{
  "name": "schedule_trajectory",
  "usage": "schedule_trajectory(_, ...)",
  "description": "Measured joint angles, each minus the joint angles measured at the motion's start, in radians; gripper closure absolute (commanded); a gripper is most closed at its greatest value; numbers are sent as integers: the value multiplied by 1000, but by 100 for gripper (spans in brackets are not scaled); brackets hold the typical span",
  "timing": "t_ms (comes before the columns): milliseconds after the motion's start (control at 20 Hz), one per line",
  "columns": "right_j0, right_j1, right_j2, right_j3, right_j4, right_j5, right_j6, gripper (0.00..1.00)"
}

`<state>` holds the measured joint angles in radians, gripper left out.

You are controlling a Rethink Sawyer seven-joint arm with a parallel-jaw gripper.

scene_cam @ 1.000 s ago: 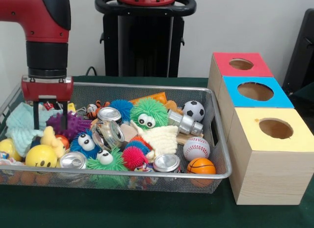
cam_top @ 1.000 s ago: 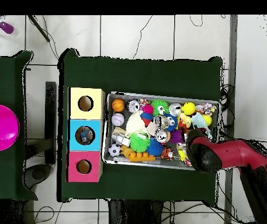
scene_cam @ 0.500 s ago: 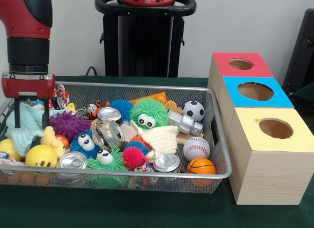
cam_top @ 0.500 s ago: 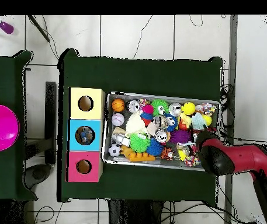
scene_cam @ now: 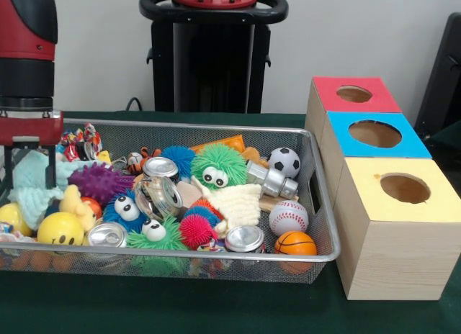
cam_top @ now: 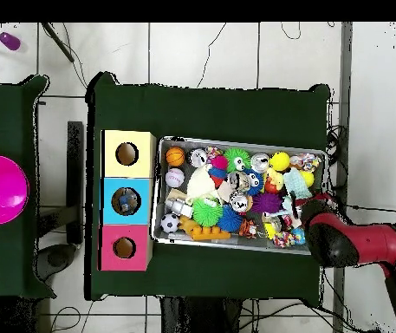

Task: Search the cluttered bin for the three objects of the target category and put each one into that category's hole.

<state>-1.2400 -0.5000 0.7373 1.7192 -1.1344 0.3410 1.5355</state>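
Covering the table (scene_cam: 216, 312) is dark green cloth, white floor tiles (cam_top: 236, 52) around; the hand (scene_cam: 29, 168) hangs open, empty.

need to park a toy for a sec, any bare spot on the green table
Free: the green cloth in front of the wire mesh bin, and the wide strip beyond it in the overhead view. Crowded: the bin itself, and the wooden box row close beside it.

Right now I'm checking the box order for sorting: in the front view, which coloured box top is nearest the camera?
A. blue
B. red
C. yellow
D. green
C: the yellow box sits lowest and largest in the front view, with the blue box behind it and the red box farthest back.
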Motion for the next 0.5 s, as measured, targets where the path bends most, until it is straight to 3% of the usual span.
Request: schedule_trajectory(500, 74, 41, -62, -1, -57, -53, 0, 0)
